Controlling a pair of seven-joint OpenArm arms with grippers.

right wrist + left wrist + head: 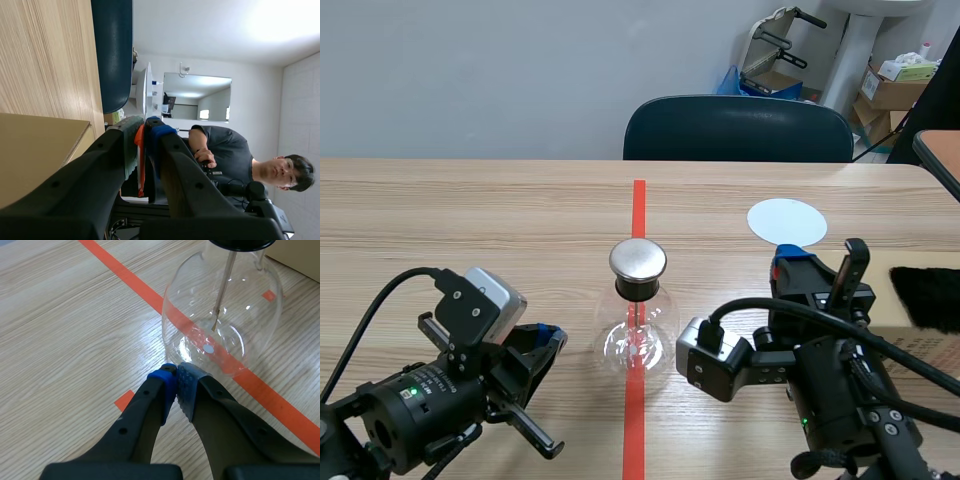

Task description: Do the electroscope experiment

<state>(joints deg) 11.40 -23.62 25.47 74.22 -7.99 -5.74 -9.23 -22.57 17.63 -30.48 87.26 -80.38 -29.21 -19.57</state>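
Electroscope: one glass flask electroscope (638, 320) stands mid-table on the orange-red tape line (638, 205).
Surroundings: right of and beyond the electroscope lies a white disc (787, 221). Farther right, a black furry cloth (925, 295) lies on a cardboard box (925, 348). Behind the electroscope, past the table (470, 220), is a dark blue chair (738, 128). A person (225, 150) shows in the right wrist view.
Counts: one electroscope, disc, cloth, box and chair; two grippers.
Materials and shapes: round clear bulb, black stopper (638, 290), flat round metal cap (638, 259), thin rod (223, 287) inside; wood-grain tabletop.
Left gripper (176, 375): left of the electroscope's base, just beside the glass, pads pressed together on nothing.
Right gripper (142, 127): right of the electroscope, clamped on a thin orange-red strip (140, 155).
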